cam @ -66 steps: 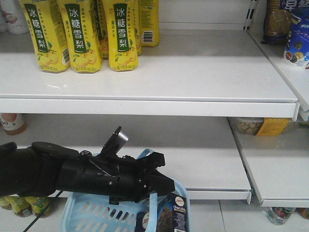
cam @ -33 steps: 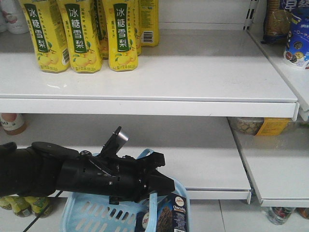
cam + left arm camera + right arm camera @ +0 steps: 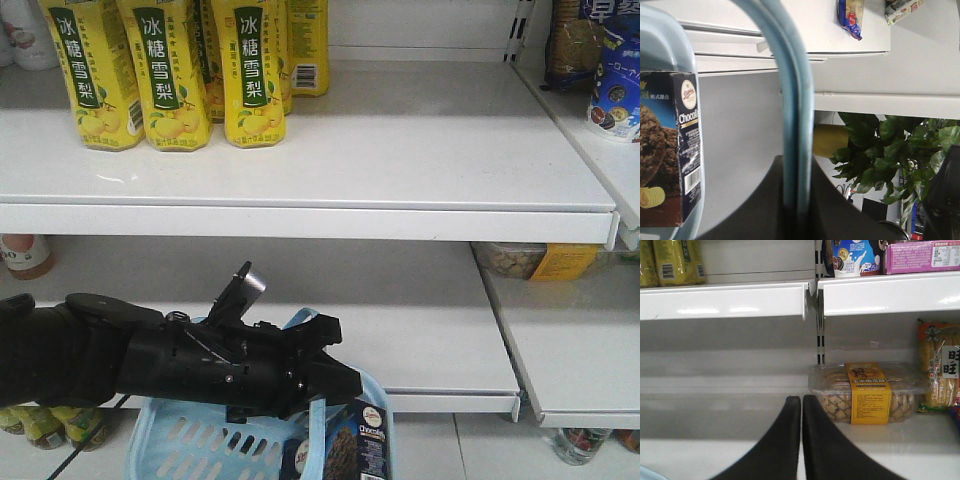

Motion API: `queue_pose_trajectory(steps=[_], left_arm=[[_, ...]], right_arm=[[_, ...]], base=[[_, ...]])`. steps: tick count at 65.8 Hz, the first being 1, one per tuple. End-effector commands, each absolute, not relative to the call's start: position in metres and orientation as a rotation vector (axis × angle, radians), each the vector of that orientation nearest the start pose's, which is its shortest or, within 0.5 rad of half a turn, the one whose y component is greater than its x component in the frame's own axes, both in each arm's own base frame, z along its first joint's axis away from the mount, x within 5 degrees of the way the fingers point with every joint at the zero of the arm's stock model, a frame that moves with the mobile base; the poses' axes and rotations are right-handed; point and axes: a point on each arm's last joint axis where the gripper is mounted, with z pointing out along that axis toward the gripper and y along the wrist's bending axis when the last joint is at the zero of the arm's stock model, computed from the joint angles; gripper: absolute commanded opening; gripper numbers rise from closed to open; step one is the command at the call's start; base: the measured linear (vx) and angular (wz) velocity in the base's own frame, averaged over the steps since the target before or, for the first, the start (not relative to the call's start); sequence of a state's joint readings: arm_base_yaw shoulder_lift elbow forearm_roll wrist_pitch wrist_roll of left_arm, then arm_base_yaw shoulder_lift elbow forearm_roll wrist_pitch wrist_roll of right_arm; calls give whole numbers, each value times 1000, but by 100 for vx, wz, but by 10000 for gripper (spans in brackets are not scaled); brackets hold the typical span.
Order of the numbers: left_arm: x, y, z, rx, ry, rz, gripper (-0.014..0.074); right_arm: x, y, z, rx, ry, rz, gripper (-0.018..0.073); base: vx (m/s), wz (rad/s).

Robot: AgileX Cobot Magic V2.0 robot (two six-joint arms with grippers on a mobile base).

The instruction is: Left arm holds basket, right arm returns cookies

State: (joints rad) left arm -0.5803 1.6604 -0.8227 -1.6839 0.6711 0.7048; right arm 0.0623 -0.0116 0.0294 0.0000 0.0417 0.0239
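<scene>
Cookies (image 3: 360, 442) are sitting inside the light blue basket (image 3: 190, 440), standing upright at its right-hand end as I'm looking at it, and the navy box is showing its chocolate cookie picture and white round logo. The left arm (image 3: 90, 355) is reaching in low from the left, and the left end effector (image 3: 335, 360) is clamping onto the basket's pale blue handle (image 3: 316, 435). Its jaws are closing tight around the handle, which is running straight between them. The right end effector (image 3: 801, 401) isn't carrying anything. Its two black fingers are pressing almost together with just a sliver of gap, and it's pointing at the shelving well apart from the box. Just beyond it a clear tub of snacks (image 3: 867, 392) with a yellow label is sitting on the lower shelf (image 3: 740, 440). Up top, yellow pear-drink bottles (image 3: 160, 70) are lining the left end of the white upper shelf (image 3: 400, 150). Off to the side, a leafy green plant (image 3: 890, 150) is showing up past the handle in the left wrist view.
</scene>
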Motion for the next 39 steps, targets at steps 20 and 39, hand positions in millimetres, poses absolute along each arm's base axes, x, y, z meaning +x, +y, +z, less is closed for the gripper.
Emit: queue_pose_trajectory(steps=[20, 39], left_arm=[[235, -224, 228, -96, 2467, -1606, -6], [235, -224, 228, -96, 2467, -1606, -6]], right_arm=[[55, 3, 211, -31, 1425, 68, -9], [49, 3, 263, 45, 1289, 159, -9]], base=[[0, 0], [0, 0]])
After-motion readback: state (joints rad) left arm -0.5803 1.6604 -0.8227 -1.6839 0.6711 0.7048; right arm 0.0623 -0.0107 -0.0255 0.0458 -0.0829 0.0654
